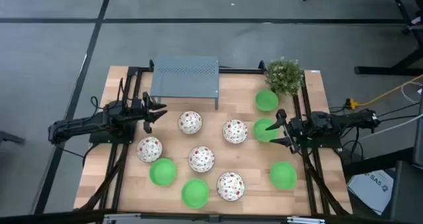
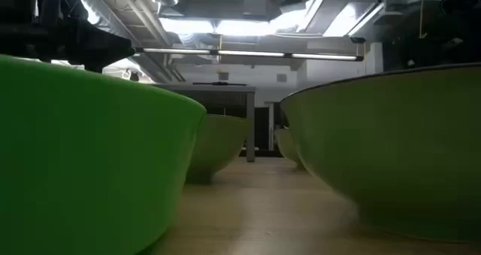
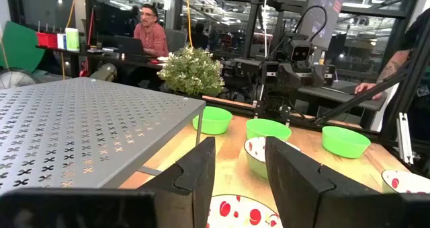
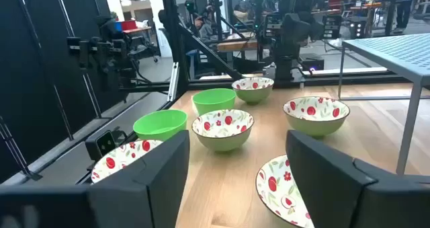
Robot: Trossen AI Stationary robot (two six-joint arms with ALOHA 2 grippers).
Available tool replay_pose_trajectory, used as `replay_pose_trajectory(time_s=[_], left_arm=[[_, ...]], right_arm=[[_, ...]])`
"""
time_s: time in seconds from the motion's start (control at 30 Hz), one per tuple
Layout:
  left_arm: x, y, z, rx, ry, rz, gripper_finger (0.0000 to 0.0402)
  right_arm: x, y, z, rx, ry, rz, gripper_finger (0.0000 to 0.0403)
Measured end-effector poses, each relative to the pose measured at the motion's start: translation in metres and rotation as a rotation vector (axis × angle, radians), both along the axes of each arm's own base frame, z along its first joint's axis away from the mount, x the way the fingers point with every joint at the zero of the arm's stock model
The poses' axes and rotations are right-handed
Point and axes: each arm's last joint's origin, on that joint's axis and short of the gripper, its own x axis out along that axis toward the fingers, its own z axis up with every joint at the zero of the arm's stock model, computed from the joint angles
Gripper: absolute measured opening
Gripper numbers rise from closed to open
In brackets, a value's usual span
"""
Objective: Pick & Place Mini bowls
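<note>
Ten mini bowls on table: five plain green, five white with red-green spots. Left gripper open, empty. Right gripper open, empty, over green bowl.

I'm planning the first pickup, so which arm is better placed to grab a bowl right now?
Probably the right. In the high view the right gripper hangs open over a green bowl, while the left gripper, also open, sits beside the grey rack, with the nearest patterned bowl farther off.

Mini bowls spread on table; rack behind.
</note>
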Motion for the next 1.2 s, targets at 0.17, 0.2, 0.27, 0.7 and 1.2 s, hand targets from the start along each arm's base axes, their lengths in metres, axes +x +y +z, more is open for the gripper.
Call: replay_pose_trajectory(time_s=[0.17, 0.2, 0.27, 0.7, 1.2], left_arm=[[0.0, 0.0, 0.0, 0.0, 0.0, 0.0, 0.0125], [0.0, 0.0, 0.0001, 0.0, -0.001, 0.0, 0.0125], [0.0, 0.0, 0.0, 0.0, -0.001, 0.0, 0.0125], [0.0, 0.0, 0.0, 0.0, 0.0, 0.0, 0.0125], [0.0, 0.0, 0.0001, 0.0, -0.001, 0.0, 0.0125]], right_arm=[[0.0, 0.0, 0.0, 0.0, 0.0, 0.0, 0.0245], [0.0, 0.0, 0.0, 0.0, 0.0, 0.0, 0.0245], [0.0, 0.0, 0.0, 0.001, 0.0, 0.0, 0.0245], [0.0, 0.0, 0.0, 0.0, 0.0, 0.0, 0.0245], [-0.0001, 0.0002, 0.0004, 0.08, 0.015, 0.009, 0.0245]])
